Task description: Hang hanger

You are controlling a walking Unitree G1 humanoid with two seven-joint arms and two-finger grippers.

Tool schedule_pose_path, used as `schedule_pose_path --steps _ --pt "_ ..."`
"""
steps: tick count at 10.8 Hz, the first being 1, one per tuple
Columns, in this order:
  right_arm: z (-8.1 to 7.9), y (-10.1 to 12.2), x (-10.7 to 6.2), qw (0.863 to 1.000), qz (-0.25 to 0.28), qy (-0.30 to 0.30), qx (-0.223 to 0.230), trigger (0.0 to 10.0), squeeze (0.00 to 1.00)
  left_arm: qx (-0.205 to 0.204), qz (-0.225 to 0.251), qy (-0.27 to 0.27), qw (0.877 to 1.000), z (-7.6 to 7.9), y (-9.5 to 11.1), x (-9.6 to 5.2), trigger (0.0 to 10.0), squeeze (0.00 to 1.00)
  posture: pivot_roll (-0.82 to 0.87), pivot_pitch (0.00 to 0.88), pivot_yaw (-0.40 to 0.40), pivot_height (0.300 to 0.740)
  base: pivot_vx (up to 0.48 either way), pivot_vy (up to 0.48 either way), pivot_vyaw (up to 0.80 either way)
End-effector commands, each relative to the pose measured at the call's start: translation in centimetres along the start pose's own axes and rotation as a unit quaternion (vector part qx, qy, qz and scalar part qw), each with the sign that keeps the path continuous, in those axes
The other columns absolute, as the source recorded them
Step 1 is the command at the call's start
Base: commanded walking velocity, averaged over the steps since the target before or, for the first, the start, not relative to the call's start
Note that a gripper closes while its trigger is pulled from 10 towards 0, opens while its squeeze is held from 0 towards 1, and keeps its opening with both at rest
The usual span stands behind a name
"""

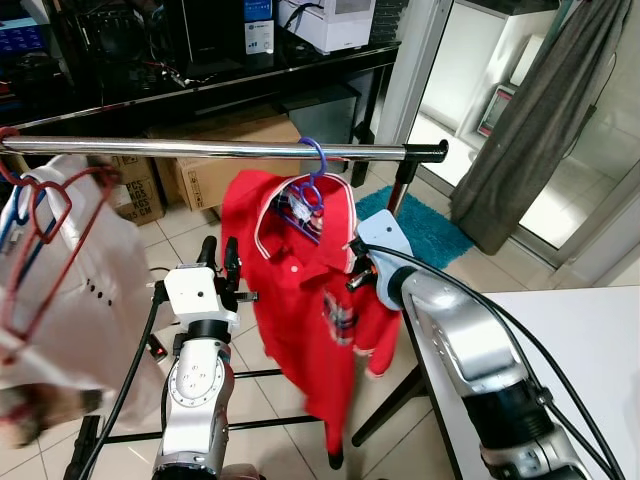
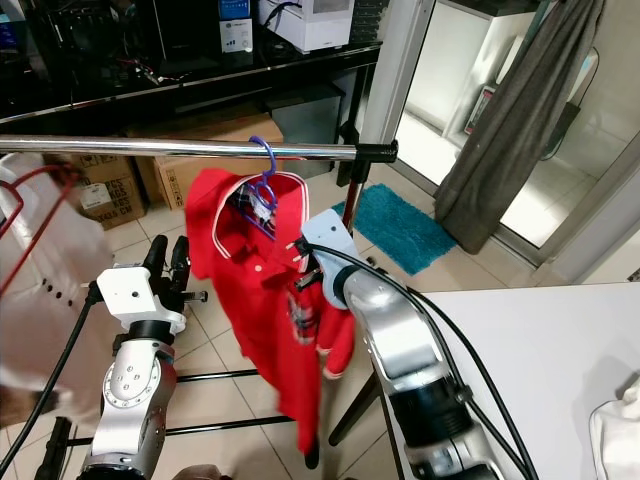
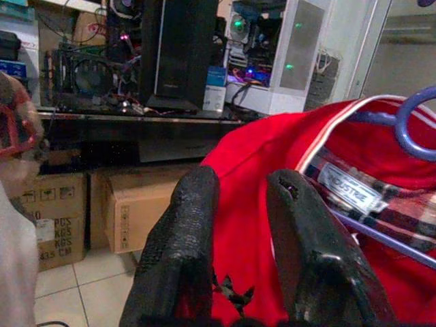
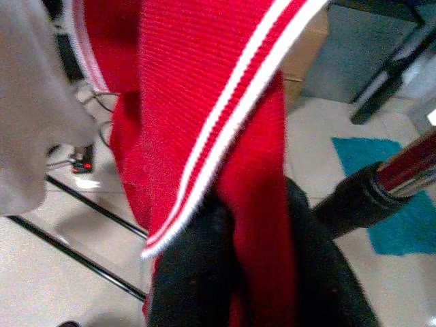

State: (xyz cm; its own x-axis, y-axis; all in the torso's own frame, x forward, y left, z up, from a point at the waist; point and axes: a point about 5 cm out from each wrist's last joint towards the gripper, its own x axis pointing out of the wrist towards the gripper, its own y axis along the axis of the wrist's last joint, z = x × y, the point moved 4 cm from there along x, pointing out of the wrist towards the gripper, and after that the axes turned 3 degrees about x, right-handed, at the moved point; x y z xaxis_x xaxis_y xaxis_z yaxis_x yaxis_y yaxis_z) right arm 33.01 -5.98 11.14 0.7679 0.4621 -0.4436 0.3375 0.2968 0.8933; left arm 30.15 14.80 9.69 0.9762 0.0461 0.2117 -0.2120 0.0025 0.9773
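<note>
Cardboard boxes [image 1: 215, 175] behind rail [image 1: 200, 148]; white garment [image 1: 70, 300], apparently blurred, left.

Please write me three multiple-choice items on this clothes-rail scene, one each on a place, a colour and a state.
1. Where is the purple hanger's hook?
A. over the metal rail
B. on the white table
C. on the floor

2. What colour is the shirt on that hanger?
A. blue
B. red with white trim
C. green

3. What are the right gripper's fingers doing?
A. hanging idle
B. gripping the rail
C. pinching the shirt's fabric

Answers:
1 A: the purple hanger hooks over the metal rail.
2 B: the shirt is red, white-edged.
3 C: the right gripper has red cloth between its fingers.
</note>
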Motion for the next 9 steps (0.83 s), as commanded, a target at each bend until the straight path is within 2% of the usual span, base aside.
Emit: schedule_pose_path --steps 1,2,3,4,5,6,7,8,9 --pt "0.2 0.4 -0.5 1.0 0.015 0.008 0.008 10.0 1.0 0.001 0.006 -0.007 1.0 0.5 0.3 0.0 10.0 0.0 0.2 0.01 -0.081 0.74 0.0 0.0 0.0" --pt "0.8 0.0 -0.6 1.0 0.019 0.0 0.009 10.0 0.0 0.002 0.005 -0.007 1.0 0.5 0.3 0.0 10.0 0.0 0.2 0.01 -0.081 0.74 0.0 0.0 0.0" --pt "1.5 -0.9 -0.9 1.0 0.02 -0.017 0.014 10.0 0.0 0.003 0.005 -0.008 1.0 0.5 0.2 -0.1 10.0 0.0 0.2 0.005 -0.085 0.74 0.0 0.0 0.0" --pt "1.6 -1.9 -1.1 1.0 0.014 -0.017 0.019 10.0 0.0 0.003 0.003 -0.008 1.0 0.4 0.1 -0.1 10.0 0.0 0.2 0.006 -0.084 0.74 0.0 0.0 0.0" --pt "1.4 -3.0 -1.5 1.0 0.01 -0.012 0.027 10.0 0.58 0.005 0.001 -0.01 1.0 0.4 -0.1 -0.2 10.0 0.0 0.19 0.006 -0.081 0.74 0.0 0.0 0.0" --pt "1.4 -3.2 -1.6 0.999 0.014 -0.009 0.031 10.0 0.8 0.006 -0.001 -0.011 1.0 0.4 -0.1 -0.3 10.0 0.0 0.19 0.006 -0.08 0.74 0.0 0.0 0.0" --pt "1.2 -3.5 -1.8 0.998 0.038 0.0 0.048 10.0 0.35 0.01 -0.004 -0.015 1.0 0.4 -0.4 -0.4 10.0 0.0 0.19 0.008 -0.077 0.74 0.0 0.0 0.0" --pt "1.2 -3.8 -1.9 0.997 0.05 0.001 0.052 10.0 0.0 0.013 -0.005 -0.017 1.0 0.4 -0.5 -0.4 10.0 0.0 0.19 0.009 -0.075 0.74 0.0 0.0 0.0" --pt "1.4 -4.5 -2.1 0.997 0.059 -0.009 0.054 10.0 0.0 0.015 -0.007 -0.017 1.0 0.3 -0.6 -0.5 10.0 0.0 0.19 0.009 -0.075 0.74 0.0 0.0 0.0"
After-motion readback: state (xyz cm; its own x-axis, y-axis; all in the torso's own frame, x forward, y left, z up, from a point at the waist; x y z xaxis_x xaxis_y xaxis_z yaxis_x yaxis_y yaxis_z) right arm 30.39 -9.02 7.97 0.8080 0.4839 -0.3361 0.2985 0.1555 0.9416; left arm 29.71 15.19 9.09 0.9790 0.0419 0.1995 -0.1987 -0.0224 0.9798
